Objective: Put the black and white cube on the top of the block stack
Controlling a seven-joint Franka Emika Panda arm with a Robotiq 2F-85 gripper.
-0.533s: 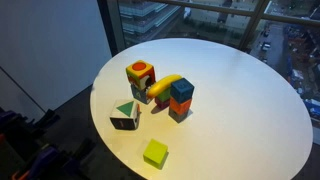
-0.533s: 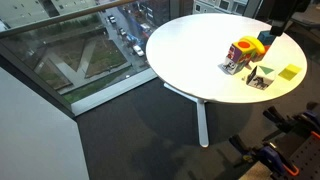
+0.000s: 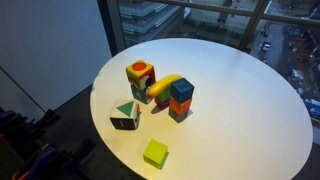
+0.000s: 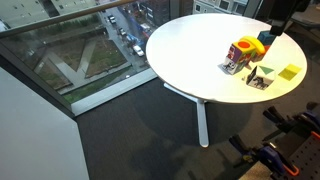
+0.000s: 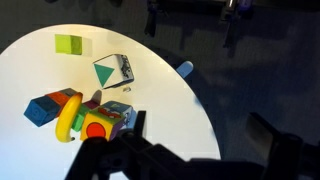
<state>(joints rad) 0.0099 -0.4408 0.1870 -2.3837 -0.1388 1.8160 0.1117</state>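
The black and white cube (image 3: 125, 115) lies on the round white table (image 3: 240, 110), green triangle facing up, in front of the block stack (image 3: 140, 78), whose top block is orange-yellow with a red round mark. Both show in the other exterior view: the cube (image 4: 258, 78) and the stack (image 4: 240, 54). In the wrist view the cube (image 5: 114, 70) lies apart from the stack (image 5: 100, 122). My gripper (image 5: 200, 135) is open and empty, high above the table's edge, with dark fingers wide apart. Part of the arm (image 4: 283, 12) shows at the top right of an exterior view.
A yellow toy banana (image 3: 165, 86) leans between the stack and a blue-over-red cube stack (image 3: 181, 98). A lime-green cube (image 3: 155, 153) sits near the table's front edge. The table stands by large windows, with dark floor around it.
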